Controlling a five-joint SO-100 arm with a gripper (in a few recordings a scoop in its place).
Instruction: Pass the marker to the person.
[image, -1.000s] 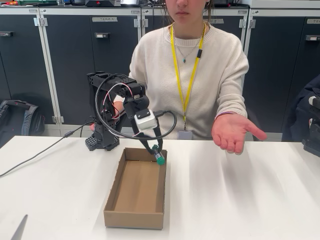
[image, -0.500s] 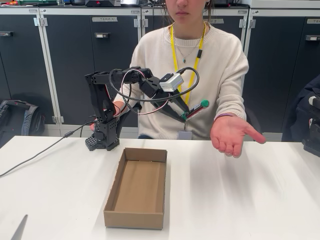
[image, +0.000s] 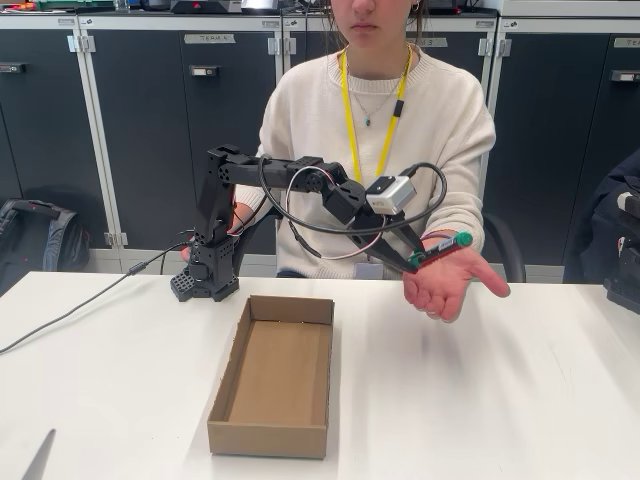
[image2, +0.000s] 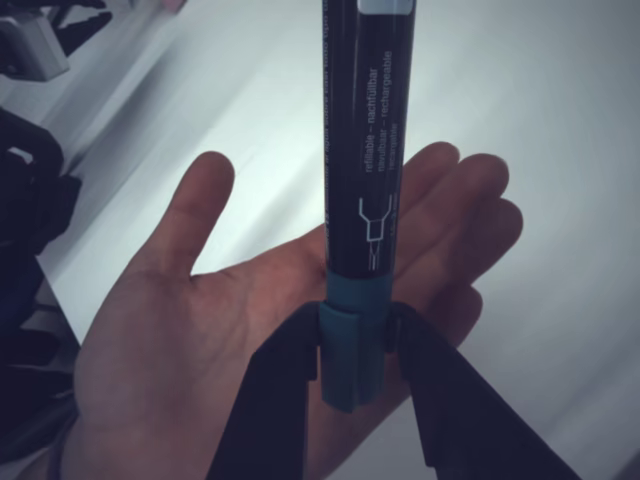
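My gripper (image: 418, 259) is shut on the marker (image: 441, 248), a dark barrel with green ends, held just above the person's open palm (image: 440, 285). In the wrist view the fingers (image2: 290, 370) clamp the marker's green end (image2: 352, 345), and the dark barrel (image2: 365, 150) runs up over the upturned hand (image2: 250, 320). The person (image: 385, 130) in a cream sweater with a yellow lanyard sits behind the table. I cannot tell whether the marker touches the palm.
An open cardboard box (image: 273, 375) lies on the white table (image: 480, 400) in front of the arm's base (image: 205, 275). Dark cabinets (image: 140, 120) stand behind. A cable (image: 80, 305) trails off to the left.
The arm has swung right and stretched out, carrying the marker from above the box to just over the person's palm. The hand has shifted slightly left under it.
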